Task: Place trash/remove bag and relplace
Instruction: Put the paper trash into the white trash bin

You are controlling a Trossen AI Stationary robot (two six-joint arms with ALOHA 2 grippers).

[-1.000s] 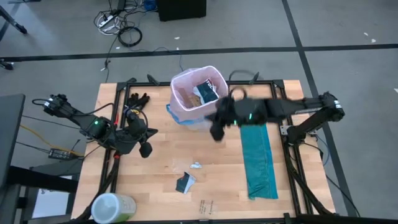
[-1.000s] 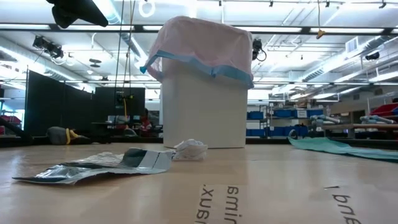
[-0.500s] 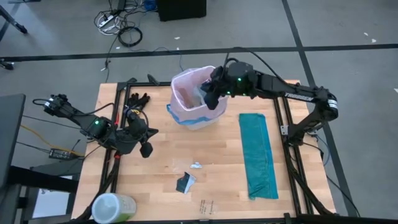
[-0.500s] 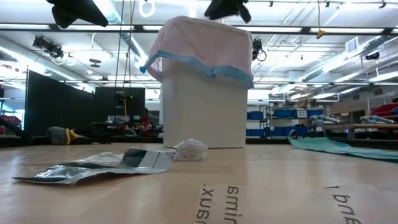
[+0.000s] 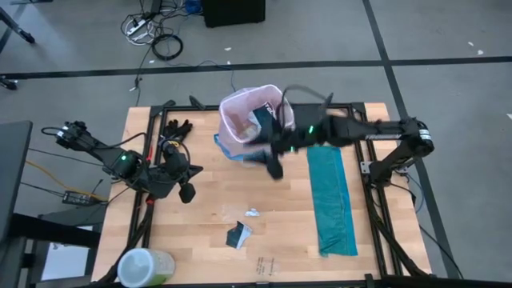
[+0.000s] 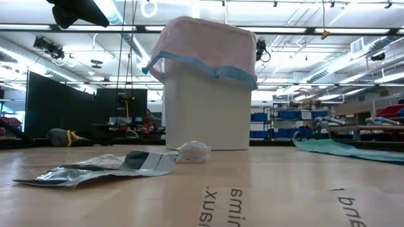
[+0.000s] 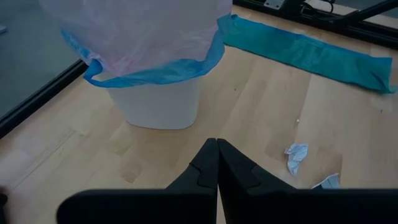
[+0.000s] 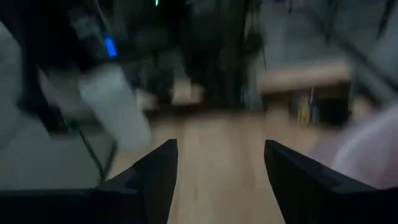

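Bin (image 5: pixel 250 120) stands upright at the table's (image 5: pixel 208 232) far edge, mouth up, lined with the pink bag (image 6: pixel 203 43) whose blue band folds down over the rim and hangs lower on one side. Inside the bag, the high view shows a dark packet (image 5: pixel 262 120) and brown scraps. Two pieces of trash lie out on the wood, well apart from the bin: a small crumpled white paper (image 5: pixel 252 214) and, just beside it nearer the front edge, a flattened black-and-white packet (image 5: pixel 238 235); in the low view the packet's long axis runs across the picture. Right gripper (image 5: pixel 274 160) hangs at the bin's front rim, pointing left; the teal bag (image 5: pixel 334 200) lies flat with its long axis running front to back. Its fingers (image 8: pixel 155 177) stand well apart in the right wrist view with nothing between them. Left gripper (image 7: pixel 217 163) waits over the table's left side, pointing toward the bin, its fingers pressed together and empty.
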